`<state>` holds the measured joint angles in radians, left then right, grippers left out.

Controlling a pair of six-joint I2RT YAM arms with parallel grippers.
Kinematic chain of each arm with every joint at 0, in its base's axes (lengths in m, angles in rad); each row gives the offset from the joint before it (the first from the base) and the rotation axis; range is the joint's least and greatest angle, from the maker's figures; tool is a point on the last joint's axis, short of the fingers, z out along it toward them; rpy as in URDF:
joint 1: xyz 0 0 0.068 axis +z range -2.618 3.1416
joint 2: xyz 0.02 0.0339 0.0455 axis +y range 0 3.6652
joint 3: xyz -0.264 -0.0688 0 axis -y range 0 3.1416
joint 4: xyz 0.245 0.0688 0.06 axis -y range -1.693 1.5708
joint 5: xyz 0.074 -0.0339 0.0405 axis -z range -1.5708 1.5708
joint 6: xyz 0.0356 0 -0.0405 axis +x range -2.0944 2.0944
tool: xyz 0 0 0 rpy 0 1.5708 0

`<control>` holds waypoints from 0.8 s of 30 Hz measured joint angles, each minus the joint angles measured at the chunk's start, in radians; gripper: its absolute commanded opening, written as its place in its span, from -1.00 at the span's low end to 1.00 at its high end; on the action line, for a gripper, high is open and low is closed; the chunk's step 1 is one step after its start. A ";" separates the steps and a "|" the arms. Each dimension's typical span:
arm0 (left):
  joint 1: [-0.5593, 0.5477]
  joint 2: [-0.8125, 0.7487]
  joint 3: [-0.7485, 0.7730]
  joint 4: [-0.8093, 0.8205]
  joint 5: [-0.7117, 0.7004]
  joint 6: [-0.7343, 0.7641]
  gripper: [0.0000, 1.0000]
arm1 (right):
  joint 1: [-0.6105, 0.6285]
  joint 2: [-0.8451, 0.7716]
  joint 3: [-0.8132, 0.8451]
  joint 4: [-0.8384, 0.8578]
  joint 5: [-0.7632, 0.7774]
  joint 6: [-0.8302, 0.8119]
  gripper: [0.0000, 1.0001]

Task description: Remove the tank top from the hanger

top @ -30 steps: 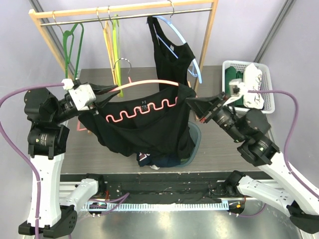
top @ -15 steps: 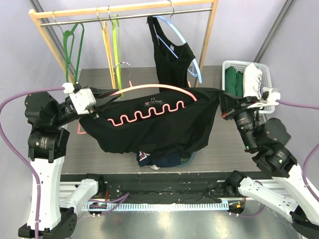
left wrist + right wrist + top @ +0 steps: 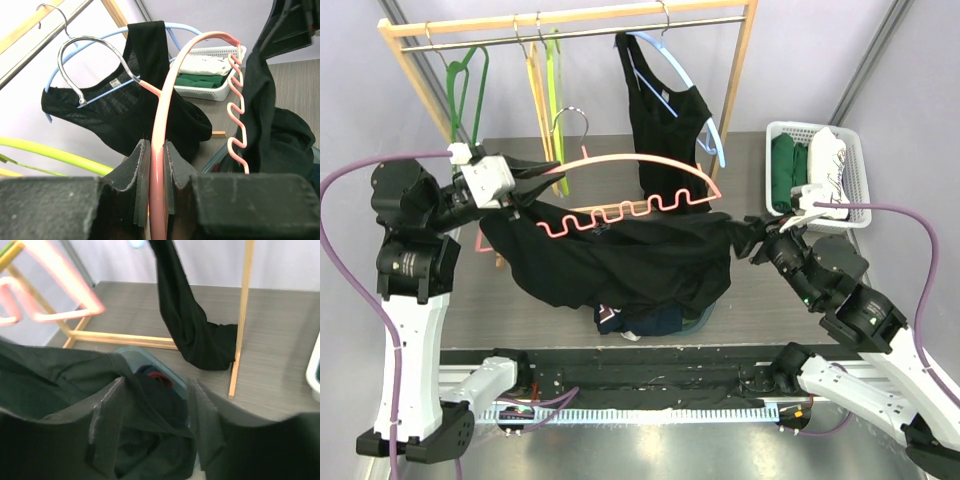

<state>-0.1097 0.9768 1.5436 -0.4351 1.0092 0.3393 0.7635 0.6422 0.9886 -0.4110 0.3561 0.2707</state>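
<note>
Nearest, one bin (image 3: pixel 713 276) of clothes is sitting on the desk (image 3: pixel 770 300). Above it the one tank top (image 3: pixel 620 260) is sagging below the one pink hanger (image 3: pixel 159 150): its right side is hanging free, while its left end seems caught beside the left claw (image 3: pixel 542 182), which is clenching the hanger. The right claw (image 3: pixel 155 385) is standing released, with cloth lying between its fingers. Farther back, four hangers are hanging on the rail (image 3: pixel 570 22), one of them carrying a second black top (image 3: pixel 660 120), beside one basket (image 3: pixel 860 170).

We see the tank top (image 3: pixel 620 260) slipped off the hanger (image 3: pixel 620 158) at its right end, and the right tool (image 3: pixel 752 240) now parted.
</note>
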 measured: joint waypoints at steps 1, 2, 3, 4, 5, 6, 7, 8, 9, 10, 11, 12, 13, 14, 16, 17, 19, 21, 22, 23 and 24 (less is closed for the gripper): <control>-0.005 0.011 0.008 0.005 0.004 0.002 -0.99 | 0.000 0.003 0.020 -0.025 -0.025 -0.017 0.49; -0.010 0.019 0.009 0.011 0.004 0.005 -1.00 | 0.000 0.005 0.036 -0.038 -0.044 -0.025 0.54; -0.019 0.028 0.010 0.018 0.006 0.009 -1.00 | 0.000 0.006 0.053 -0.048 -0.064 -0.035 0.57; -0.031 0.037 0.011 0.023 0.009 0.013 -0.99 | 0.000 0.006 0.080 -0.067 -0.089 -0.053 0.59; -0.045 0.047 0.011 0.027 0.011 0.023 -0.99 | 0.000 0.006 0.108 -0.080 -0.112 -0.068 0.60; -0.063 0.058 0.011 0.029 0.013 0.037 -0.99 | 0.000 0.006 0.140 -0.095 -0.139 -0.085 0.61; -0.075 0.066 0.011 0.031 0.014 0.047 -1.00 | 0.000 0.007 0.175 -0.108 -0.167 -0.103 0.62; -0.095 0.076 0.011 0.032 0.013 0.065 -1.00 | 0.000 0.010 0.205 -0.113 -0.188 -0.116 0.62; -0.117 0.087 0.011 0.034 0.012 0.089 -1.00 | 0.000 0.013 0.244 -0.122 -0.213 -0.138 0.61; -0.137 0.095 0.011 0.035 0.012 0.108 -1.00 | 0.000 0.016 0.290 -0.130 -0.243 -0.157 0.61; -0.151 0.102 0.011 0.035 0.012 0.122 -1.00 | 0.000 0.021 0.338 -0.132 -0.275 -0.175 0.61; -0.170 0.110 0.012 0.035 0.013 0.142 -1.00 | 0.000 0.032 0.393 -0.133 -0.311 -0.196 0.61; -0.183 0.117 0.012 0.035 0.013 0.154 -1.00 | 0.000 0.050 0.446 -0.131 -0.349 -0.217 0.58; -0.192 0.121 0.014 0.035 0.014 0.167 -1.00 | 0.000 0.069 0.491 -0.126 -0.384 -0.230 0.57; -0.211 0.129 0.018 0.035 0.019 0.188 -1.00 | 0.000 0.131 0.590 -0.126 -0.460 -0.264 0.54; -0.217 0.130 0.020 0.035 0.023 0.195 -1.00 | 0.000 0.166 0.632 -0.126 -0.495 -0.276 0.54; -0.230 0.130 0.021 0.035 0.032 0.206 -1.00 | 0.000 0.243 0.698 -0.128 -0.554 -0.298 0.54; -0.245 0.127 0.021 0.036 0.040 0.227 -1.00 | 0.000 0.316 0.726 -0.136 -0.606 -0.316 0.54; -0.254 0.125 0.021 0.036 0.042 0.248 -1.00 | 0.000 0.348 0.729 -0.143 -0.625 -0.323 0.54; -0.263 0.121 0.016 0.039 0.041 0.264 -1.00 | 0.000 0.377 0.729 -0.153 -0.640 -0.329 0.54; -0.274 0.112 0.008 0.040 0.039 0.287 -1.00 | 0.000 0.399 0.729 -0.164 -0.653 -0.334 0.56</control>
<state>-0.3832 1.0889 1.5517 -0.3950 1.0477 0.6262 0.7635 1.0412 1.7180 -0.5747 -0.2970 -0.0635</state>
